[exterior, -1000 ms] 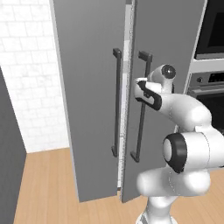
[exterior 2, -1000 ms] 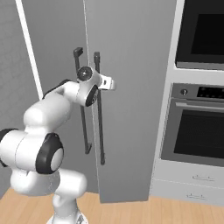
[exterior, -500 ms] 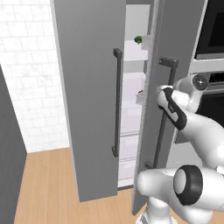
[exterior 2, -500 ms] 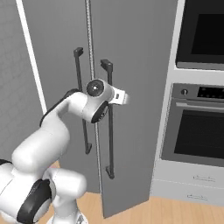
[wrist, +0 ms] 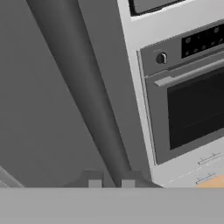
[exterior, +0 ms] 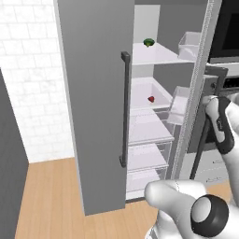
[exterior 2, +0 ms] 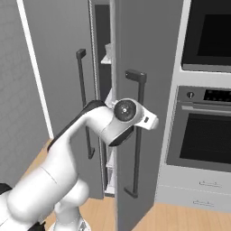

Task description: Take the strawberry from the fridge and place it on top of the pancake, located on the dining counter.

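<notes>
The grey fridge (exterior: pixel 93 93) stands with its right door (exterior 2: pixel 144 45) swung wide open. On a white middle shelf inside lies the tiny red strawberry (exterior: pixel 151 99). My gripper (wrist: pixel 111 183) is shut on the right door's dark bar handle (wrist: pixel 83 87), which runs between the two fingertips (wrist: pixel 95 183). From the right base camera the gripper (exterior 2: pixel 140 118) sits at mid-height of that handle (exterior 2: pixel 137 149). The left door (exterior: pixel 98 154) stays closed, its handle (exterior: pixel 124 107) untouched. The pancake and the dining counter are out of view.
A small green item (exterior: pixel 149 42) lies on the upper shelf, beside a clear bin (exterior: pixel 190 45). Clear drawers (exterior: pixel 147 158) fill the lower fridge. A built-in oven (exterior 2: pixel 203 135) stands right of the fridge. A white brick wall (exterior: pixel 28 93) and wood floor (exterior: pixel 51 196) are at left.
The right fridge door has swung from nearly closed to wide open, pulled by my gripper on its handle. The shelves and the strawberry have come into sight.
</notes>
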Tool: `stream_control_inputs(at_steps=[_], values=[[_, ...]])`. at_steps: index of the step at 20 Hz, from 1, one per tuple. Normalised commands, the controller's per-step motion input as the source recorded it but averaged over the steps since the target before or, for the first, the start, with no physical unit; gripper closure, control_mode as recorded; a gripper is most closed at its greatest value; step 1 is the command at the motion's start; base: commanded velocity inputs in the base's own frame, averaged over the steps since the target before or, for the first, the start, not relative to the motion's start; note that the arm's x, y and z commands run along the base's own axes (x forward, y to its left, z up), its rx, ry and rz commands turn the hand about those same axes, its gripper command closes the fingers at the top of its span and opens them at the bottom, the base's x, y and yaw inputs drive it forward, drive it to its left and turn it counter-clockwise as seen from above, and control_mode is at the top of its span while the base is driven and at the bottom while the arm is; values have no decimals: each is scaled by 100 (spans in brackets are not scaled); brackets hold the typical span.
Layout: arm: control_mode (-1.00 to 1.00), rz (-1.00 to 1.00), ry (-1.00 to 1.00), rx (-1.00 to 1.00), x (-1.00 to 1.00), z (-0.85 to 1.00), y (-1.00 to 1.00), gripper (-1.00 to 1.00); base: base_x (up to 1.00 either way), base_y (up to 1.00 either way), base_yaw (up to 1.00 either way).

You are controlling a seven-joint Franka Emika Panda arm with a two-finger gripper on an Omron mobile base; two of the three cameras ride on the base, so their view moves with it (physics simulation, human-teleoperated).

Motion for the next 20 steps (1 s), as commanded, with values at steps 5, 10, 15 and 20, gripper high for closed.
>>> stream_control_inputs(at_steps=[5, 10, 15, 20], values=[[-100, -20, 29, -1, -69, 38, -13, -100, 0, 0, 0], [-100, -6, 39, -25, -47, 19, 77, -100, 0, 0, 0], [-100, 5, 36, -29, -19, 0, 56, -100, 0, 0, 0], [-100, 22, 49, -26, 17, -2, 40, -100, 0, 0, 0]])
